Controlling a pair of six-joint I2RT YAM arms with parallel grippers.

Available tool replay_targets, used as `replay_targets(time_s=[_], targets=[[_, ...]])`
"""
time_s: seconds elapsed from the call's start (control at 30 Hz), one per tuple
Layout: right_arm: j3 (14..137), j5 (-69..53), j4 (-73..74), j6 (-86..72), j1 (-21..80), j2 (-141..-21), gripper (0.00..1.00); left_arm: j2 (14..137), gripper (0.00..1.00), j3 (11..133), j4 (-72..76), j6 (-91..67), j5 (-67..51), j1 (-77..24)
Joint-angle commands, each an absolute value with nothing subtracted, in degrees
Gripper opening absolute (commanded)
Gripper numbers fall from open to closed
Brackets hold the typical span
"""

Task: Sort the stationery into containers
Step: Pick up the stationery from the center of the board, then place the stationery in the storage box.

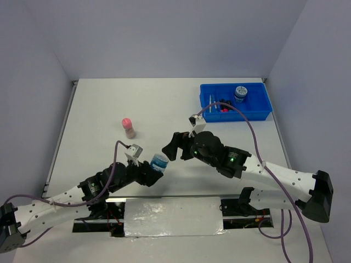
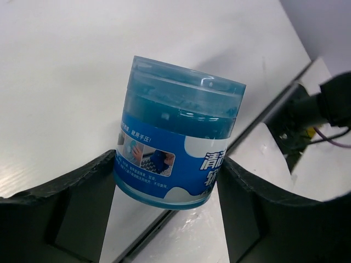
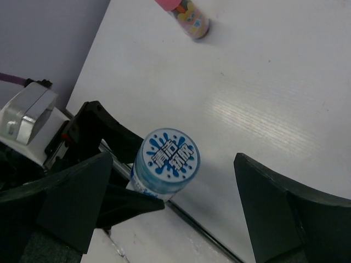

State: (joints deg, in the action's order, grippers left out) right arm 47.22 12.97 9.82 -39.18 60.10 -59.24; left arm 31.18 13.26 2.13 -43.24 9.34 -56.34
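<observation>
My left gripper [image 1: 154, 171] is shut on a round blue jar [image 1: 159, 162] and holds it upright above the table's near edge. The jar fills the left wrist view [image 2: 175, 142], squeezed between both fingers. My right gripper [image 1: 171, 148] is open and hovers just above and beside the jar. In the right wrist view the jar's lid [image 3: 167, 156] sits between its spread fingers, nearer the left one. The pink-capped bottle [image 1: 128, 127] stands on the table to the left; it also shows in the right wrist view [image 3: 186, 15]. The bright blue tray [image 1: 258, 112] at the far right holds a second blue jar [image 1: 240, 93], pens and markers.
A metal rail and a shiny foil-covered plate [image 1: 173, 216] run along the near table edge between the arm bases. White walls enclose the table at the left, back and right.
</observation>
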Motion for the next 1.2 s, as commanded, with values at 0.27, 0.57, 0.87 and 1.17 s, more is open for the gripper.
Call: replay_targets(time_s=[0.27,0.57,0.87,1.17], targets=[[50.71,11.43,13.62,-42.89,59.94,-61.35,1.00,39.72,0.00,18.72,24.42,-26.99,14.58,-68.90],[46.85,5.63,14.15,-43.51,59.94,-57.57,1.00,38.67,0.00,19.25,26.89,-23.56,18.37,-69.61],[46.23,-4.29,9.59,-43.68,60.20,-60.82,1.00,35.86,0.00,18.37,28.65,-19.86,17.22,-69.70],[44.38,-6.42,1.93,-45.44,60.29,-59.15,0.80,37.18,0.00,19.07,26.89,-18.90,17.32,-69.79]])
